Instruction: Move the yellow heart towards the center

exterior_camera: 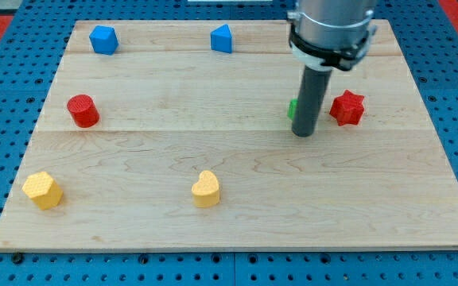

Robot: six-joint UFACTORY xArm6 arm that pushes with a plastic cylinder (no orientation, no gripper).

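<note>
Currently the yellow heart (206, 189) sits on the wooden board (237, 214) toward the view's bottom, a bit left of centre, upright, nothing touching it. Nearest neighbour on that row is a yellow hexagon block (43, 190) near the bottom-left corner, well apart from the heart. Up and left: red cylinder (82, 110). Along the top edge: two blue blocks, one at the left (102, 39), one near the middle (222, 38); exact shapes hard to make out from here, both look angular.

Hidden stuff: a green block (293, 108) is mostly behind my rod, only a sliver shows on its left side, shape can't be told. Red star (347, 108) sits just right of the rod, apart from it.

My tip (304, 133) is down on the board, right of centre, well apart from the heart, up and to its right. It's a bare rod, nothing to open or close, carrying nothing. Whether it touches the green block, can't tell. The arm's upper housing is cut off by the top of the view.
</note>
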